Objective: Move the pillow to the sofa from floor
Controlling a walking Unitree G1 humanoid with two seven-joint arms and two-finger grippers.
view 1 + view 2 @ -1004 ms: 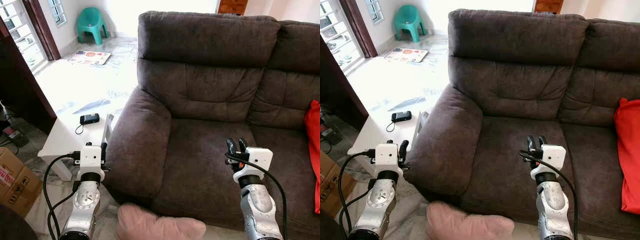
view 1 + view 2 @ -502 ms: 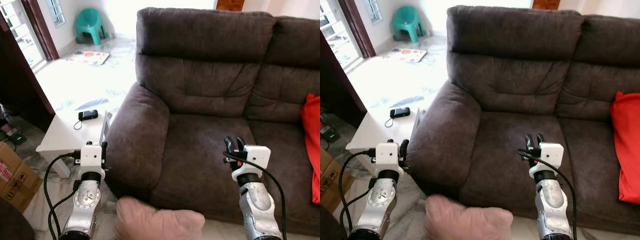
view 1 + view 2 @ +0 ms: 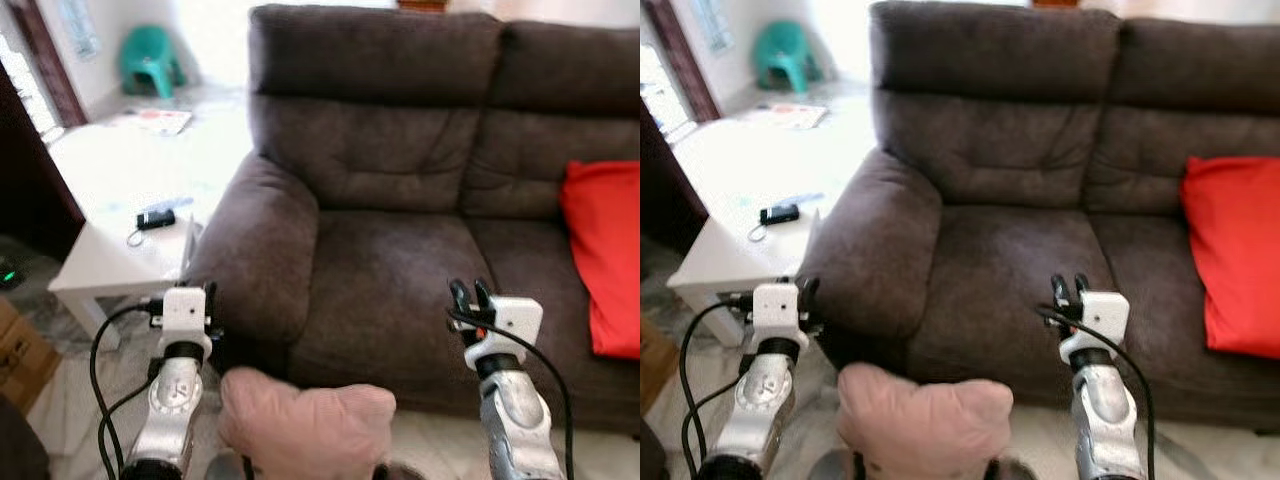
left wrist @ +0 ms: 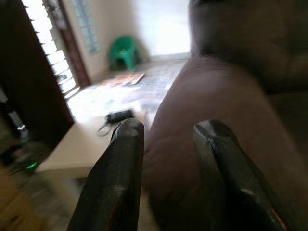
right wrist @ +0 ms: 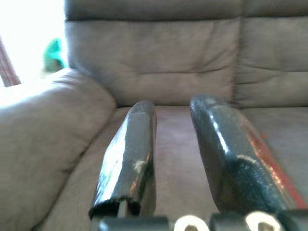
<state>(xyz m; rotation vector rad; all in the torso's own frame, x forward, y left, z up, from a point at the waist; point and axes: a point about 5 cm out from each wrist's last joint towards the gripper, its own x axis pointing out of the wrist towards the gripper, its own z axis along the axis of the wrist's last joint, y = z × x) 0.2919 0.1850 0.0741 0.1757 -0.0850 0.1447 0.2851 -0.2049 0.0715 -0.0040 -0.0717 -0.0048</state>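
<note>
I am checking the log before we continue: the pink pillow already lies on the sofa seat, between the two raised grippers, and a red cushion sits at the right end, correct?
Not quite: in the left eye view the pink pillow is on the floor in front of the sofa, not on its seat. It does lie between the left gripper and right gripper, and the red cushion sits there.

A crumpled pale pink pillow (image 3: 305,430) lies on the floor just before the dark brown sofa (image 3: 390,190)
</note>
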